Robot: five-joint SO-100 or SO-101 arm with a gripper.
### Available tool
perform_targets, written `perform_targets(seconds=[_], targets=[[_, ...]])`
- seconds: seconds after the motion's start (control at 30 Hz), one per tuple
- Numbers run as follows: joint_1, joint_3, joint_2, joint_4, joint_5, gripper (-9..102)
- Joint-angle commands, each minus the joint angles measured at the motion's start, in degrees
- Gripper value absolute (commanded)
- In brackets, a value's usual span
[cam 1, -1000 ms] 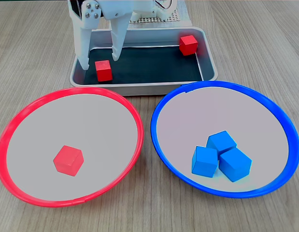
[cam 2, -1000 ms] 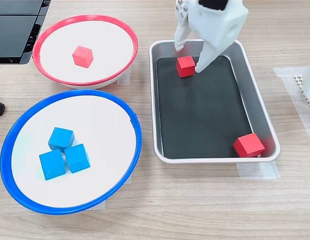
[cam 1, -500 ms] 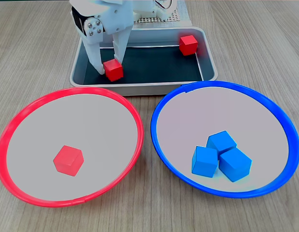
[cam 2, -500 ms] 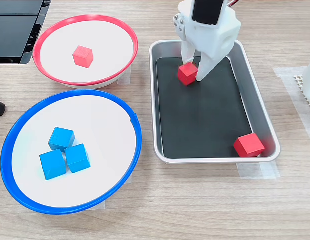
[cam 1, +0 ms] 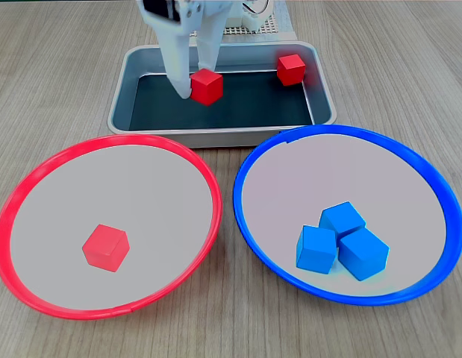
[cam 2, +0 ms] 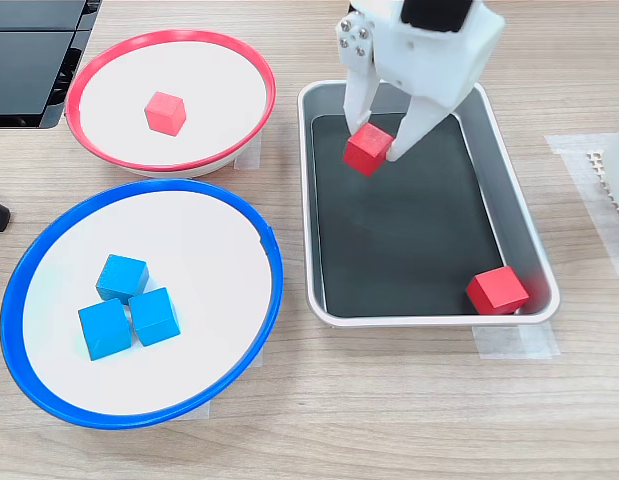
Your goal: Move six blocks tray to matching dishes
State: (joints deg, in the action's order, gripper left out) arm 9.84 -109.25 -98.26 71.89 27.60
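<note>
The pincer (cam 2: pixel 378 150) clamps a red block (cam 2: pixel 367 149) raised above the tray (cam 2: pixel 509 215), presumably so it clears the rim toward the red-rimmed dish (cam 2: pixel 251 72), where one red cube (cam 2: pixel 165 112) lies.

You see one red block (cam 2: pixel 368 150) pinched in the pincer (cam 2: pixel 380 147), tilted above the tray (cam 2: pixel 519 230). Another red block (cam 2: pixel 497 291) sits in the tray's corner. The red dish (cam 2: pixel 244 70) holds one red block (cam 2: pixel 165 112); the blue dish (cam 2: pixel 259 250) holds three blue blocks (cam 2: pixel 127 307), touching.
</note>
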Motion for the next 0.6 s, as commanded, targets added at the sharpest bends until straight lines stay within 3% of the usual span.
perform_targets(seconds=[0.0, 0.1, 0.3, 0.57], targets=[[-1.41, 8.35, -3.34, 2.37, -3.87, 0], [0.35, 17.05, -1.14, -1.14, -6.33, 0], [4.13, 23.64, 8.00, -16.52, -15.29, 4], [9.05, 22.32, 16.26, -20.83, -21.88, 18]])
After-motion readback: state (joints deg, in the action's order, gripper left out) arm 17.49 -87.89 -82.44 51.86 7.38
